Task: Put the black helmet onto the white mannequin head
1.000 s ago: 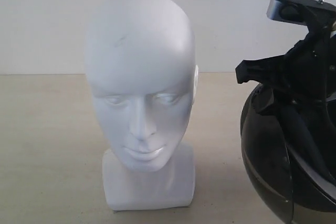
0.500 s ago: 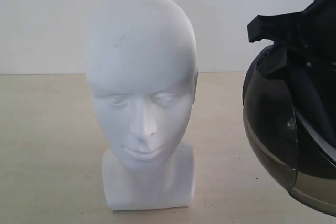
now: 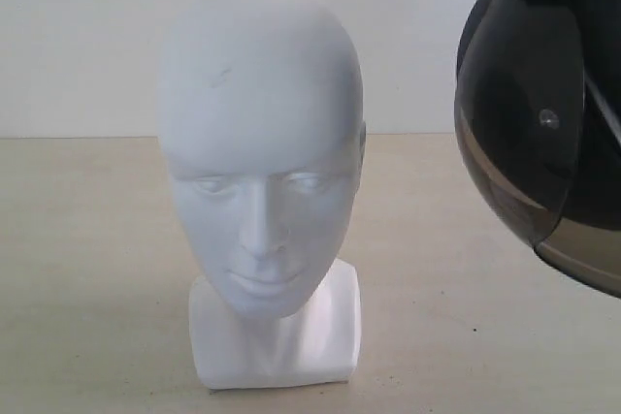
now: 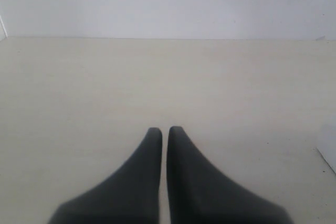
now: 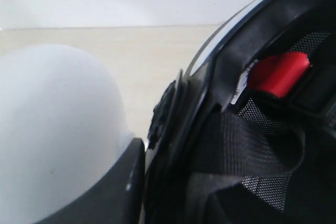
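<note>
**Inspector A:** What are we recording on progress?

**Inspector B:** We are logging the task as under way, not complete. The helmet (image 3: 543,94) is hanging clear of the worktop (image 3: 87,269), to the right of the head (image 3: 260,172) and apart from it, roughly level with its upper half. Its visor (image 3: 505,143) is facing left, toward the head.

**Inspector A:** And the head itself?

**Inspector B:** We are finding it standing upright on its base, bare, with nothing on it.

**Inspector A:** How are we reporting the jaws?

**Inspector B:** In the right wrist view one finger (image 5: 115,192) is lying against the outside of the helmet's rim, with the lining (image 5: 262,129) and a red tab (image 5: 278,72) just beyond. Its partner is hidden inside the shell. As nothing else is bearing the helmet, we are judging the right jaws to be clamped on that rim. The left jaws are pressed almost together, fingers (image 4: 152,150) gripping nothing, over bare worktop.

**Inspector A:** What are we listing as outstanding?

**Inspector B:** The lift is still under way. We are listing as left: finishing the lift, carrying the helmet over the crown, lowering it opening-down onto the head, and letting go. We are also flagging clearance. The crown is sitting close beside the rim in the wrist view, so a sideways brush could tip the head.
</note>
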`<state>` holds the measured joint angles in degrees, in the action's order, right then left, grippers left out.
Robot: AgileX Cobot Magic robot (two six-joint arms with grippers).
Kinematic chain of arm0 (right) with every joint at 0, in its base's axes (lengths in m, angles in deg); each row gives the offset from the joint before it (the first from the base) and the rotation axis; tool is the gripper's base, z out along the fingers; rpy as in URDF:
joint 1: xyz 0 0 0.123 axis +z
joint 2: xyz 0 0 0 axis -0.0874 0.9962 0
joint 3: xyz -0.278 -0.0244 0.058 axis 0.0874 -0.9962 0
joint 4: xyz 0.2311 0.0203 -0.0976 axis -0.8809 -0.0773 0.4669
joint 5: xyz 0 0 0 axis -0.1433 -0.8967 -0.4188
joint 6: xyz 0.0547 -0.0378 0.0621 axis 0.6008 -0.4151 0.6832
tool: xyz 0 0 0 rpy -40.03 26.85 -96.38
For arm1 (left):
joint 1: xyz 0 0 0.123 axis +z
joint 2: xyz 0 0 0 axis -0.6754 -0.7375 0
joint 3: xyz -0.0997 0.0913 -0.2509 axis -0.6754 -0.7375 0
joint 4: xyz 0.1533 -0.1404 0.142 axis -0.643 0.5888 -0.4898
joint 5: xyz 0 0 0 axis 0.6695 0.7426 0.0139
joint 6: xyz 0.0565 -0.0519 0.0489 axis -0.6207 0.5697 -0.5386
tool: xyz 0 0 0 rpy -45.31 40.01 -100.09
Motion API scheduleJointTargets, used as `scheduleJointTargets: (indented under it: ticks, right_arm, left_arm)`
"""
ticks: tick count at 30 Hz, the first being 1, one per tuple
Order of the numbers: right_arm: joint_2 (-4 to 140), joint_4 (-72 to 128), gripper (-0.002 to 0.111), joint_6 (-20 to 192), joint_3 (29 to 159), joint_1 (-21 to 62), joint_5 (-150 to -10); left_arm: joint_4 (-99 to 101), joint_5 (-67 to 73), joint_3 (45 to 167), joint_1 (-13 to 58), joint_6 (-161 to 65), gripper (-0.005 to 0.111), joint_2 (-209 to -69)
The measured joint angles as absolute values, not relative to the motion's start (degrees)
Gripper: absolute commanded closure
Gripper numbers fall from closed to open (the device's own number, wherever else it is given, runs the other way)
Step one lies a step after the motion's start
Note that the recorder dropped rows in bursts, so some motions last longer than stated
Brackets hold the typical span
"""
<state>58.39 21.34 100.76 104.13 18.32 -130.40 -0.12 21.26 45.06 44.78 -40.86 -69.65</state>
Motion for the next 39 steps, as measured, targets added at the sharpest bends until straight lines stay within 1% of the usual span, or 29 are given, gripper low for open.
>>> scheduleJointTargets:
  ticks: [7, 19, 29, 39]
  right_arm:
    - [56.32, 19.02, 0.108, 100.76, 105.74, 18.32, -130.26]
    - [53.89, 17.37, 0.108, 98.05, 108.06, 18.32, -125.98]
    - [53.89, 17.41, 0.108, 91.22, 108.17, 18.32, -114.87]
    - [53.89, 17.3, 0.108, 75.33, 108.17, 18.32, -99.19]
  left_arm:
    - [-0.12, 21.26, 45.06, 44.78, -40.86, 0.102, -69.65]
    - [-0.12, 21.26, 45.06, 44.78, -40.86, 0.102, -69.65]
    - [-0.12, 21.26, 45.06, 44.78, -40.86, 0.102, -69.65]
    - [-0.12, 21.26, 45.06, 44.78, -40.86, 0.102, -69.65]
